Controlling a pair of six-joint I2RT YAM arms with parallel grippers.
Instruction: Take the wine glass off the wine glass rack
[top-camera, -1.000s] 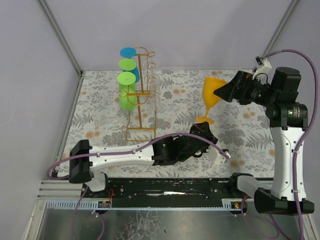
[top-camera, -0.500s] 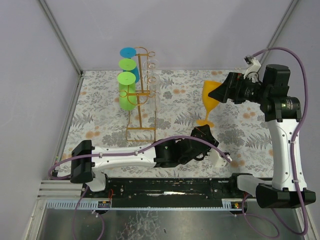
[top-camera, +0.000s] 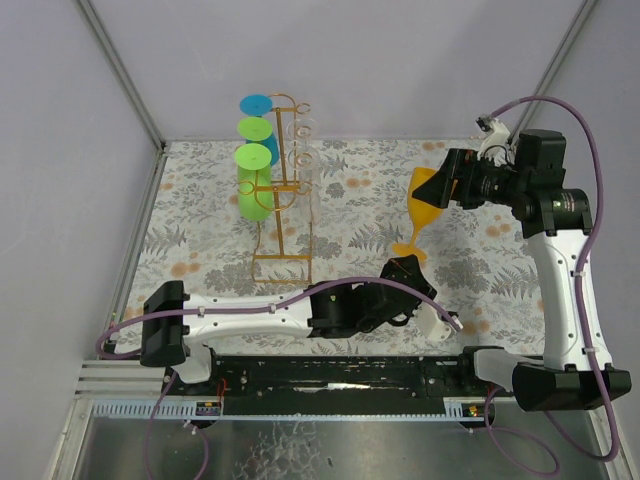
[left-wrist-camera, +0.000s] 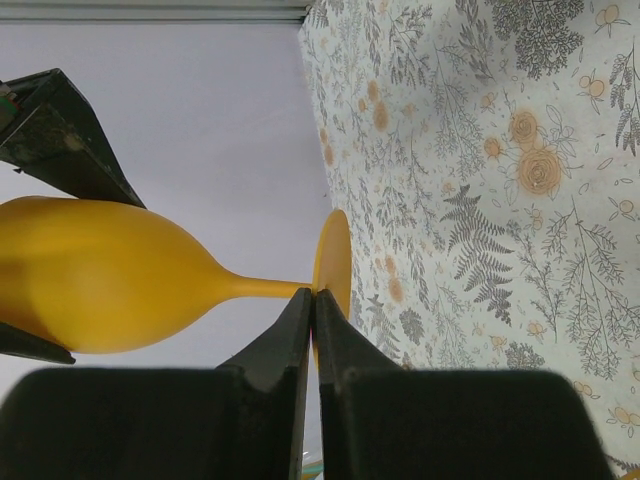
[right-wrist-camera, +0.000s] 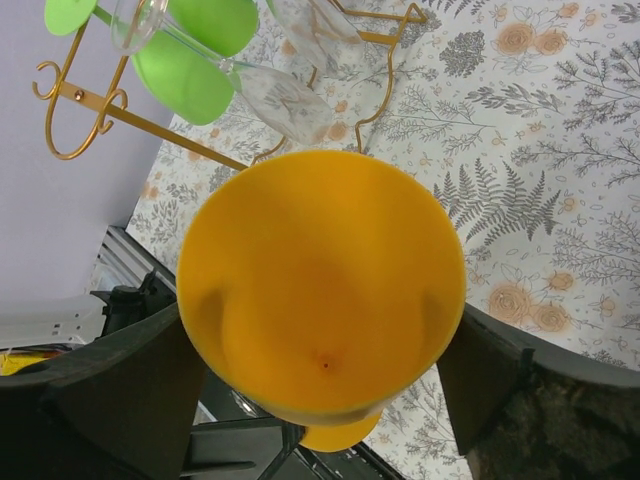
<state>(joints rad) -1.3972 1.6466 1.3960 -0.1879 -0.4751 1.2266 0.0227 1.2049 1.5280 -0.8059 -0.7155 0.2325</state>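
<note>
- The left gripper (left-wrist-camera: 312, 292), fingers pressed together on the glass's foot, is pointing its tips at the glass (left-wrist-camera: 100, 290) where the stem meets the foot.
- The right gripper (right-wrist-camera: 320, 310) is pinching the glass's bowl from both sides.
- The glass is held up in the air, well apart from the rack (top-camera: 283, 190).
- The rack is carrying other glasses (top-camera: 255, 160); removal looks done, with only the release left.

The wine glass rack (top-camera: 283, 215) stands far left on the table (top-camera: 200, 240). Well right of it, my right gripper (top-camera: 443, 186) clasps the wine glass (top-camera: 425, 200). Its foot, well above the table, sits in my left gripper (left-wrist-camera: 313, 300).
</note>
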